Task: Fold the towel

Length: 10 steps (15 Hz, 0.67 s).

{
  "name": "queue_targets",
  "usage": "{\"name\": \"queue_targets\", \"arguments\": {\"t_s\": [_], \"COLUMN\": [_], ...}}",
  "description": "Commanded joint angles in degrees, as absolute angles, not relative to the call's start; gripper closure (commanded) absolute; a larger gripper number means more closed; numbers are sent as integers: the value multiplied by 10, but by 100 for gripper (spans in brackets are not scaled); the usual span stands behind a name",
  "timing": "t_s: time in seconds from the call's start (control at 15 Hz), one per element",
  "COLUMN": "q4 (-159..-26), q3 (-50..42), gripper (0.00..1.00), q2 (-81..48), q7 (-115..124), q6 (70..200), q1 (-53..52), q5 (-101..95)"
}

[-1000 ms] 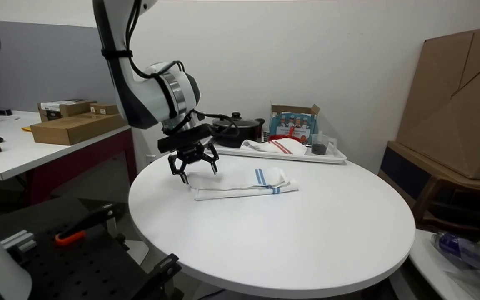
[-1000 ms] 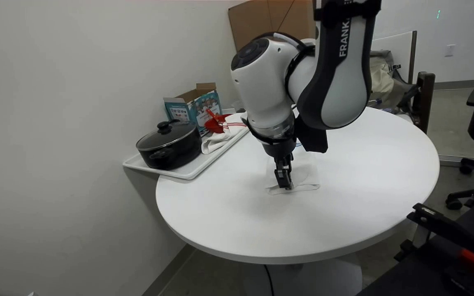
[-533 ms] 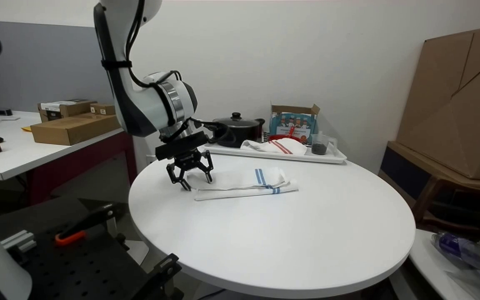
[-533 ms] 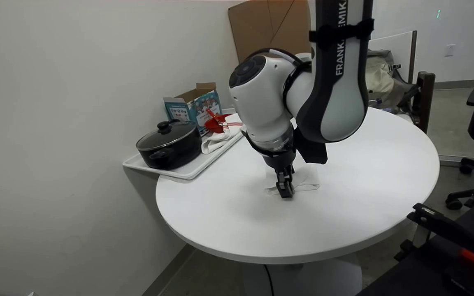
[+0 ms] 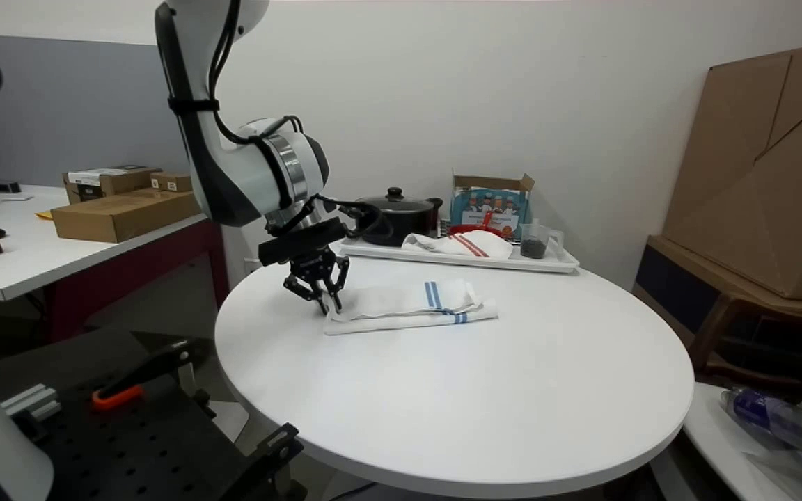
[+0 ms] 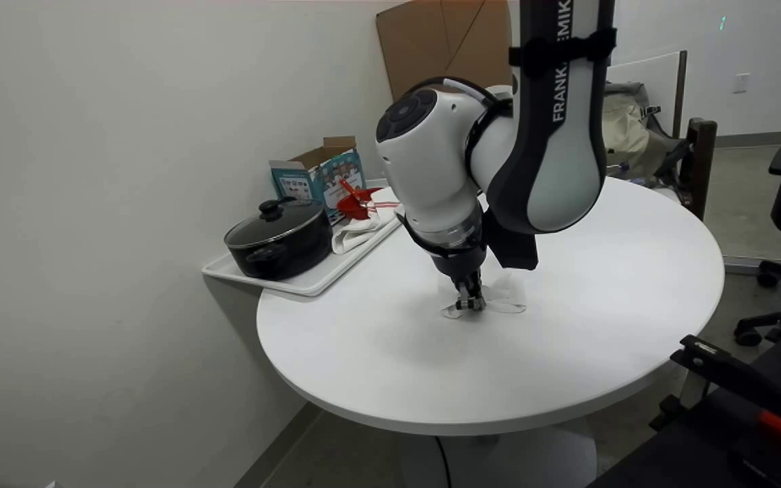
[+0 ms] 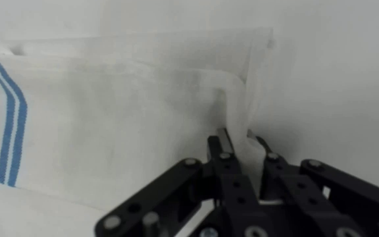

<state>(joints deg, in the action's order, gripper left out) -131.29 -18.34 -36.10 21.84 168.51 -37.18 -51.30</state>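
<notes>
In an exterior view, the table (image 5: 484, 403), white and round, fills the foreground at its near edge; towards the left edge lies the towel (image 5: 394, 303) in folded layers, the gripper (image 5: 331, 308) clamped on its left end; at the far edge a tray (image 5: 547, 266) bears a pot (image 5: 411, 223); behind rises a pale wall (image 5: 408, 90).
</notes>
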Motion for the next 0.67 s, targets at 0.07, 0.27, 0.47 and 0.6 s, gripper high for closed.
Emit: {"name": "queue_targets", "arguments": {"t_s": [0.07, 0.27, 0.47, 0.6], "q4": [-1371, -1406, -1435, -1444], "q3": [-164, -146, -114, -78], "gripper": [100, 99, 99, 99], "q2": [-299, -259, -224, -207], "q7": [202, 192, 160, 122], "q6": [1704, 1716, 1721, 1716], "q1": [-359, -354, -331, -297], "q5": [-511, -512, -499, -469]}}
